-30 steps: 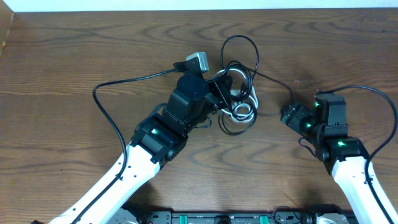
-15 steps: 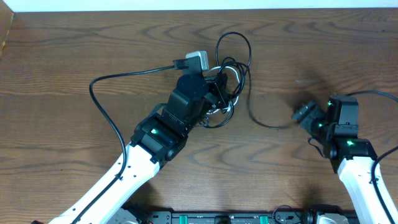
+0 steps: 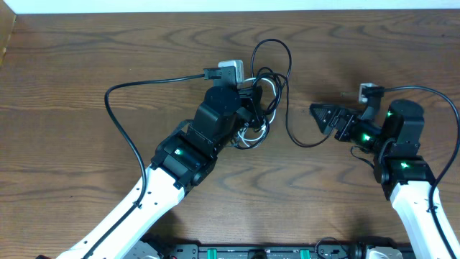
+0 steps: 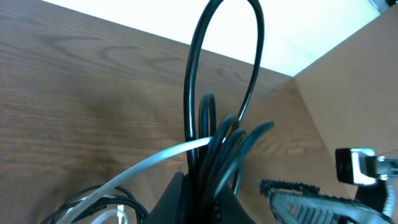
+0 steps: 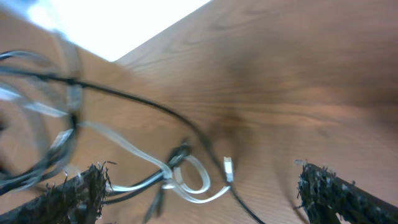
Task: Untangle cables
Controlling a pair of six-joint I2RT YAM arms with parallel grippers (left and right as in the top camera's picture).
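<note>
Overhead: the cables [image 3: 264, 86] sit bundled mid-table [image 3: 72, 72], clenched in the left jaws, so the left arm [image 3: 180, 155] is nearer. One black strand [image 3: 302, 144] trails right, towards the right jaws, which are spread wide on nothing and point left at it.

Left wrist: black loops [image 4: 191, 93] rise from the shut jaws, crossed by one white cord [image 4: 158, 160] (black count unclear).

Right wrist: one white loop [image 5: 189, 177] and one small plug [image 5: 229, 167] lie ahead, between the parted fingers [image 5: 78, 193].
</note>
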